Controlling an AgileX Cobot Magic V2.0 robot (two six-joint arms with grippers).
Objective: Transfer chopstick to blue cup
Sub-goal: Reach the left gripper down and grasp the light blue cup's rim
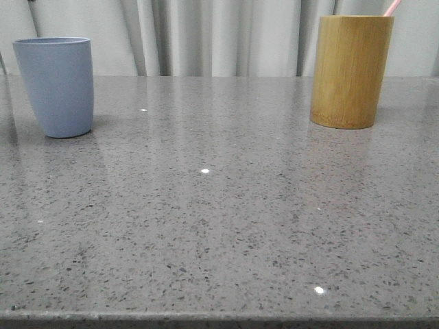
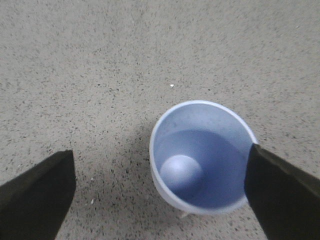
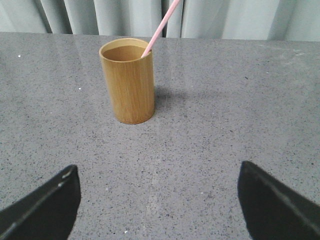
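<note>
Leaning in the tan bamboo cylinder (image 3: 128,80), the thin pale pink chopstick (image 3: 160,27) probably feels light and stiff; grasp its exposed upper part with the wide-open right gripper (image 3: 157,210).

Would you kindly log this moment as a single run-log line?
chopstick: in bamboo cup, leaning on rim | blue cup: upright, empty | left gripper: open above blue cup | right gripper: open, facing bamboo cup
</note>
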